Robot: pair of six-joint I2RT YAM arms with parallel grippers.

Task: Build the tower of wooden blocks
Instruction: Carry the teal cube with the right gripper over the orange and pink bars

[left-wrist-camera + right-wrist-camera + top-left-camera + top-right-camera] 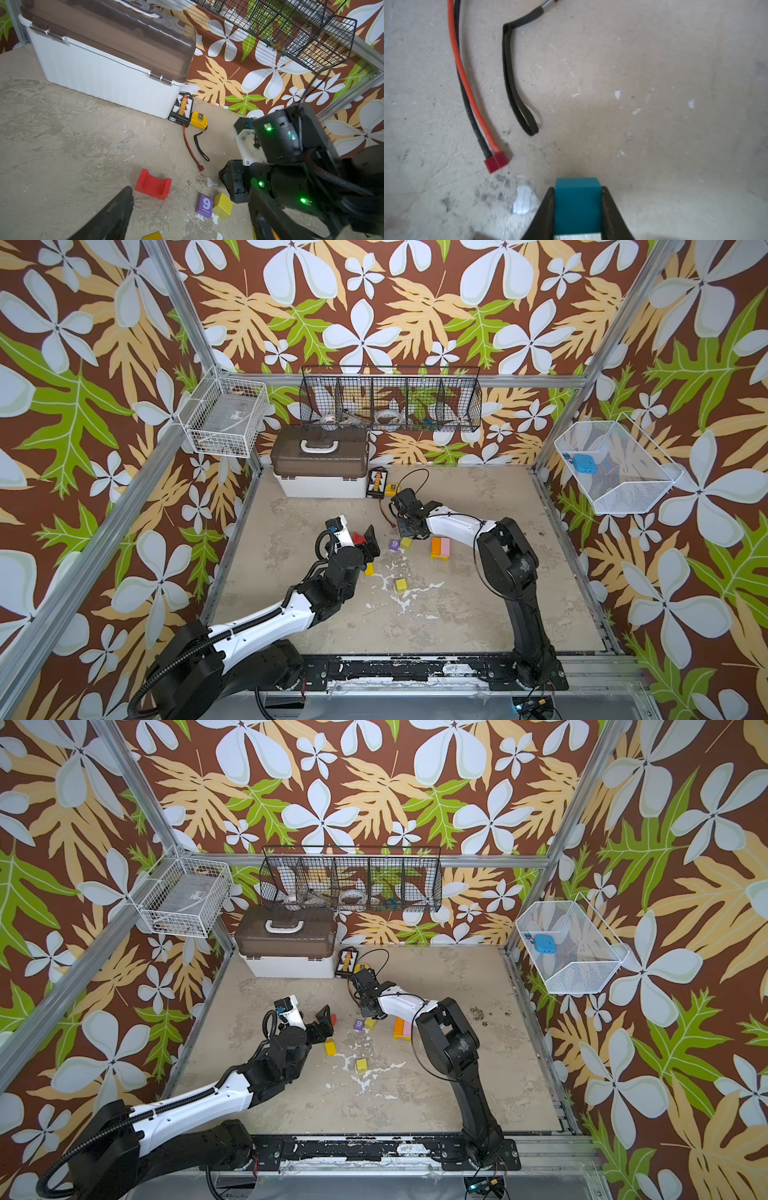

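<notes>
Now the right hand (577, 188) pinches the teal block (577, 207) down at the surface (654, 83); next comes a lift across to the orange-and-pink stack (436, 547) nearby. The left hand (371, 541) gapes empty by the red arch (153, 186).

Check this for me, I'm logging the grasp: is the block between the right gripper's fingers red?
No, the right wrist view shows a teal block between the fingers of the right gripper.

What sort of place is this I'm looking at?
Probably a robot test cell, not a lived-in room: silver aluminium frame posts edge floral-print wall panels, and two black-and-white robot arms sit mounted on a black base rail.
</notes>
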